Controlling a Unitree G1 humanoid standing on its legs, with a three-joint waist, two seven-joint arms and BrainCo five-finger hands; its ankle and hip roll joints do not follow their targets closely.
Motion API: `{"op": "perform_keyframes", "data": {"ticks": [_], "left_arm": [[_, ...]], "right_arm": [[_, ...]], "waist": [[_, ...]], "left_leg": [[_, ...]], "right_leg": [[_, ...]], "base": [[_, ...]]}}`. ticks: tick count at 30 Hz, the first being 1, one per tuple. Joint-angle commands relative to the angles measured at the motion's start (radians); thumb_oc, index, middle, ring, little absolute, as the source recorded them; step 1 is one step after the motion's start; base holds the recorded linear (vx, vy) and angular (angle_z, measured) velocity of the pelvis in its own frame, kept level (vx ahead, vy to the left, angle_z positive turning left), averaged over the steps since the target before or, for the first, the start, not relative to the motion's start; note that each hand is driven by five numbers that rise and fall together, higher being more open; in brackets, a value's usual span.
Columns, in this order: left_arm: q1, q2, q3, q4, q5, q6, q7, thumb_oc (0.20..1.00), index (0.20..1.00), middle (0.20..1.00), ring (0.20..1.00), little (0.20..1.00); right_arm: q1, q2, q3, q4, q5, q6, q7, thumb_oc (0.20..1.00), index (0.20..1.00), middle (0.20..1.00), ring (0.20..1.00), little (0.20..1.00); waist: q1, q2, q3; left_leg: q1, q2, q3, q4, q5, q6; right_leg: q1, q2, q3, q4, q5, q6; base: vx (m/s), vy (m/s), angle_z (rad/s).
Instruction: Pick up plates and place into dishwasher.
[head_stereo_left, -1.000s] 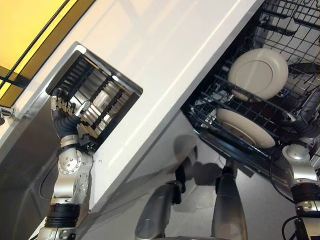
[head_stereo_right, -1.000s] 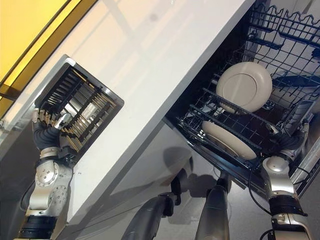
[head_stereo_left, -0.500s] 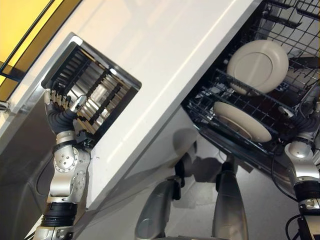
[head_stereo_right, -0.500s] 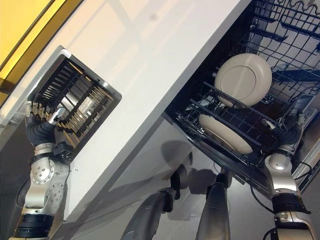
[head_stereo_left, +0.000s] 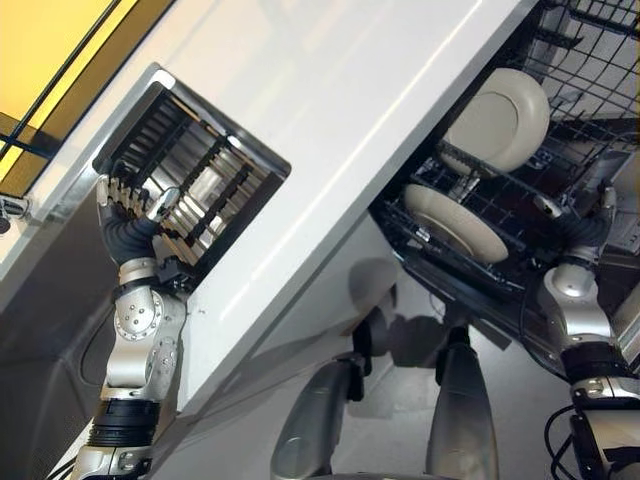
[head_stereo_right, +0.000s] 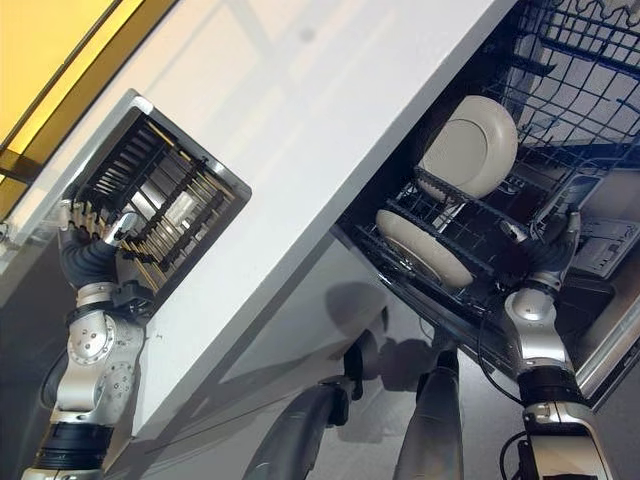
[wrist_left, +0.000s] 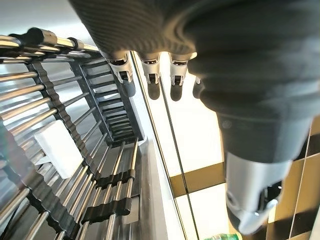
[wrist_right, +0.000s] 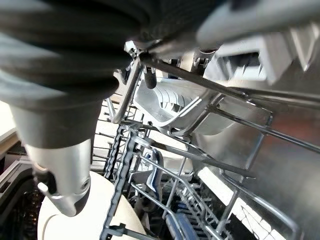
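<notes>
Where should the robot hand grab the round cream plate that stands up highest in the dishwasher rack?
Best guess: pinch the bare upper rim of the upright round cream plate. Its lower edge sits down among the wires of the dark wire dishwasher rack, and a second cream plate leans close in front, so coming from above, edge-on, looks clearest.

I'm working in a kitchen: a white counter (head_stereo_left: 330, 130) with a built-in drying rack (head_stereo_left: 190, 185), and beside it an open dishwasher's wire basket (head_stereo_left: 500, 215) holding plates (head_stereo_left: 497, 122).
</notes>
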Motion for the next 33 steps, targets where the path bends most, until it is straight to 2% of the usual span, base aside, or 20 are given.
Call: {"op": "perform_keyframes", "data": {"ticks": [1,9,20,25,33], "left_arm": [[0.033,-0.036,-0.05,0.022,0.0,-0.034,0.006,1.0,1.0,1.0,1.0,1.0],[0.086,-0.023,-0.028,-0.001,-0.028,-0.031,-0.068,1.0,1.0,1.0,1.0,1.0],[0.147,-0.02,-0.011,-0.009,-0.048,-0.048,-0.139,1.0,1.0,1.0,1.0,1.0],[0.167,-0.011,-0.011,-0.014,-0.067,-0.056,-0.166,1.0,1.0,1.0,1.0,1.0],[0.172,0.001,-0.014,-0.03,-0.078,-0.077,-0.173,1.0,1.0,1.0,1.0,1.0]], "right_arm": [[-0.165,0.081,0.165,-0.093,-0.072,-0.038,0.127,1.0,1.0,1.0,1.0,1.0],[-0.252,0.043,0.166,-0.112,-0.084,0.0,0.136,1.0,1.0,1.0,1.0,1.0],[-0.322,-0.005,0.15,-0.083,-0.063,0.008,0.146,1.0,1.0,1.0,1.0,1.0],[-0.374,-0.029,0.143,-0.063,-0.05,0.012,0.127,1.0,1.0,1.0,1.0,1.0],[-0.37,-0.041,0.126,-0.049,-0.038,0.004,0.078,1.0,1.0,1.0,1.0,1.0]], "waist": [[0.088,-0.004,0.072],[0.149,0.017,0.072],[0.202,0.046,0.068],[0.214,0.065,0.072],[0.202,0.068,0.072]], "left_leg": [[-0.051,-0.085,-0.006,0.149,-0.106,0.049],[-0.042,-0.11,-0.013,0.167,-0.115,0.048],[-0.008,-0.133,-0.031,0.157,-0.109,0.045],[-0.018,-0.136,-0.029,0.155,-0.101,0.045],[-0.028,-0.127,-0.017,0.139,-0.096,0.045]], "right_leg": [[0.038,-0.061,0.011,-0.178,0.157,0.032],[0.066,-0.111,-0.044,-0.142,0.141,0.029],[0.121,-0.166,-0.099,-0.126,0.134,0.035],[0.106,-0.174,-0.104,-0.11,0.131,0.036],[0.089,-0.168,-0.096,-0.14,0.148,0.04]], "base": [[0.05,0.078,0.06],[0.03,0.048,0.17],[0.03,0.032,0.25],[-0.01,0.001,0.11],[-0.03,-0.031,0.01]]}}
